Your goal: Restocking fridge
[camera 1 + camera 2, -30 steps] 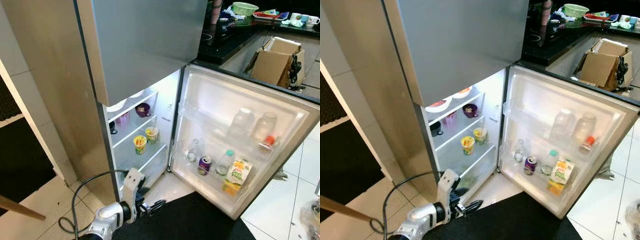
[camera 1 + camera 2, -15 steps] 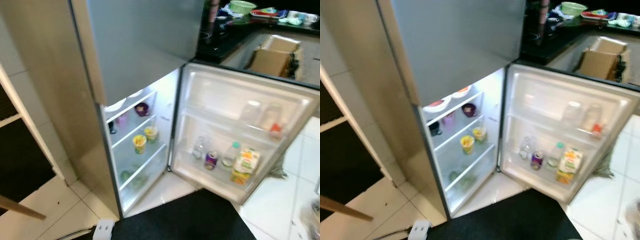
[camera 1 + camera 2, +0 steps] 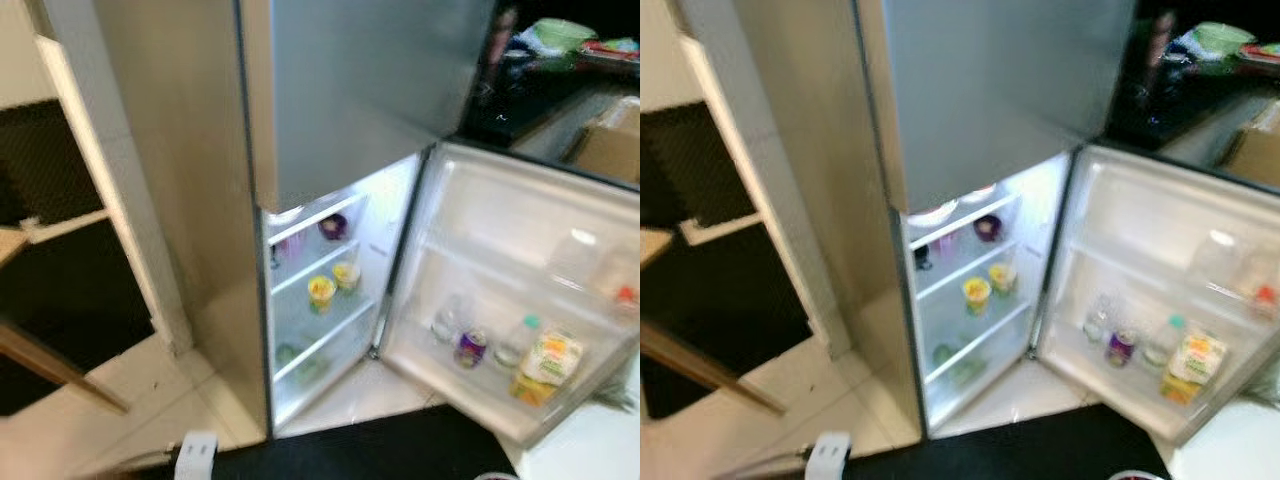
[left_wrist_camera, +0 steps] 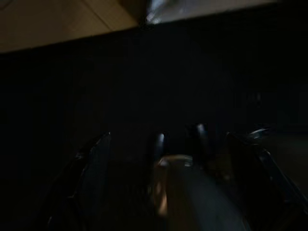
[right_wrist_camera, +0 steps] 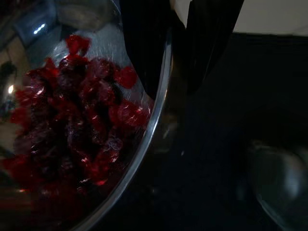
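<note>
The fridge (image 3: 340,90) stands before me with its lower door (image 3: 520,250) swung wide open to the right. Its lit shelves (image 3: 320,265) hold plates, a purple bowl (image 3: 333,226), two yellow cups (image 3: 321,291) and greens at the bottom. In the right wrist view, my right gripper (image 5: 171,89) is shut on the rim of a metal bowl (image 5: 144,144) full of red berries (image 5: 77,120), one finger inside and one outside. My left gripper (image 4: 178,144) hangs low in the dark above a black surface. A white part of the left arm (image 3: 196,455) pokes in at the bottom edge.
The door rack holds bottles (image 3: 448,322), a purple can (image 3: 468,347) and a juice carton (image 3: 545,360). A black mat (image 3: 380,450) lies before the fridge. A wooden bar (image 3: 60,370) and a dark opening are at the left. A counter with dishes (image 3: 560,35) is at the back right.
The camera has swung left, so the fridge sits further right in the picture. My left arm, raised near the fridge's foot a second ago, has dropped to the bottom edge.
</note>
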